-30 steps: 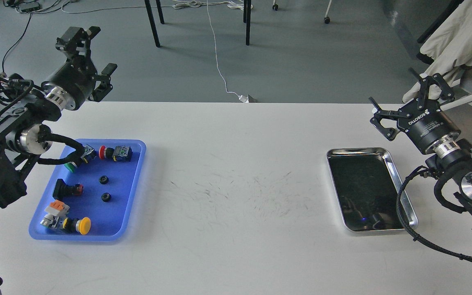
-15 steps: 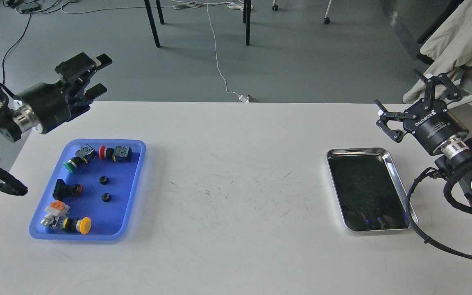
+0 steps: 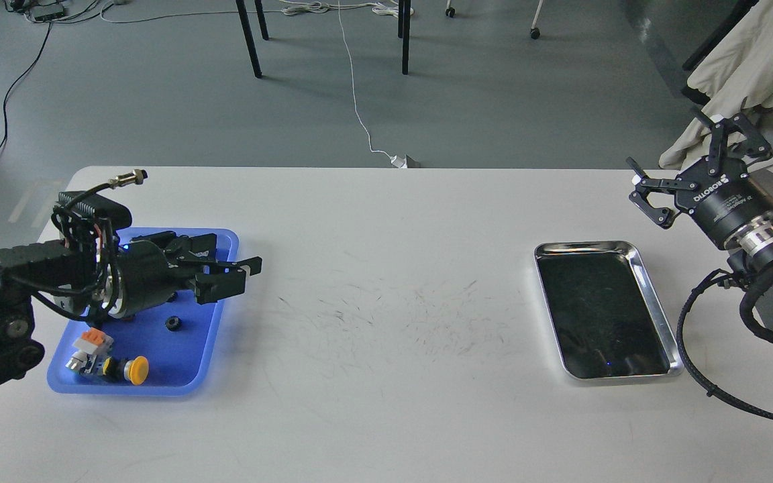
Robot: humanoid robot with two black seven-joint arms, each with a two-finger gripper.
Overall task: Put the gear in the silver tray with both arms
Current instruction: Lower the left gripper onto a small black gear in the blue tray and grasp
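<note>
The left claw (image 3: pixel 225 272) moves well above the blue rectangular plastic tray (image 3: pixel 209 335), fingers apart and clamped on nothing. The right claw (image 3: pixel 692 164) hovers beyond the far right corner of the shiny rectangular silver tray (image 3: pixel 655 295), fingers spread wide and empty.

Step in hand, as judged: pick the gear from the blue tray. The small black ring-shaped part (image 3: pixel 172 323), lying below the left claw, is the likely gear. To do this well, centre the spread fingers over the part, descend vertically, and close only once both fingers flank it; keep clear of the neighbouring parts.

Blue tray contents visible: the black ring, a yellow-capped push button (image 3: pixel 133 369) and an orange-and-white switch block (image 3: pixel 90 341) at the near left corner. The arm hides the tray's far half.

The silver tray, well to the right of the blue tray on the white counter (image 3: pixel 386 376), holds nothing.
</note>
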